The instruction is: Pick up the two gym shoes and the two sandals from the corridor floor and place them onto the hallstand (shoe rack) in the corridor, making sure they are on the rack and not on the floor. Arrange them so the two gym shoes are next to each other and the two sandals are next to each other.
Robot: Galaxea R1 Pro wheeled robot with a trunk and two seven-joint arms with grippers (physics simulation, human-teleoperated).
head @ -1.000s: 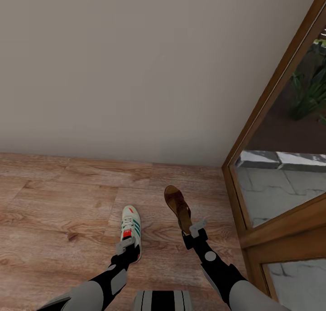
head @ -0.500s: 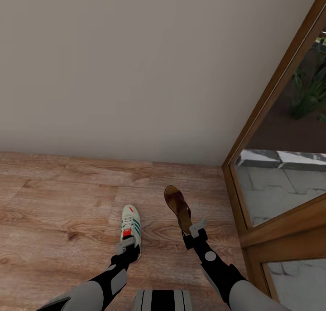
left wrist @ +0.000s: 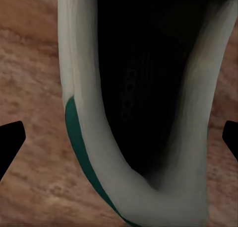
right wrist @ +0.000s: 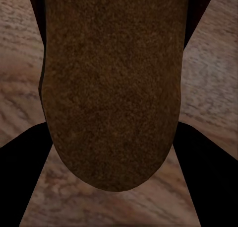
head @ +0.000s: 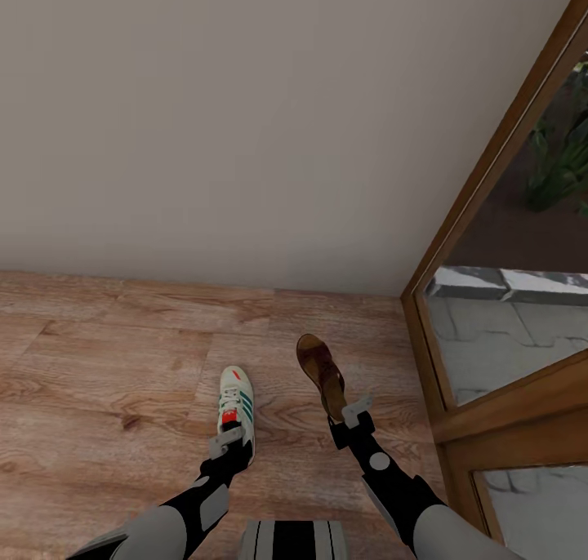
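We face a plain beige wall (head: 245, 119), with a wood-framed glass door (head: 498, 315) at the right. Below it spreads the corridor floor (head: 106, 380) of light wood planks. Our two arms reach forward and down over it. One gym shoe (head: 236, 409) sits ahead of our left arm, toe toward the wall; our left gripper (head: 226, 443) is at its heel. In the left wrist view the shoe's (left wrist: 144, 113) dark opening and white collar lie between the two fingertips (left wrist: 10, 140), which stand wide at either side, so they do not grip it. One sandal (head: 322, 374) lies ahead of our right arm, heel at our right gripper (head: 356, 413). In the right wrist view its brown insole (right wrist: 111, 88) sits between the dark fingers (right wrist: 22, 172), closed against its heel.
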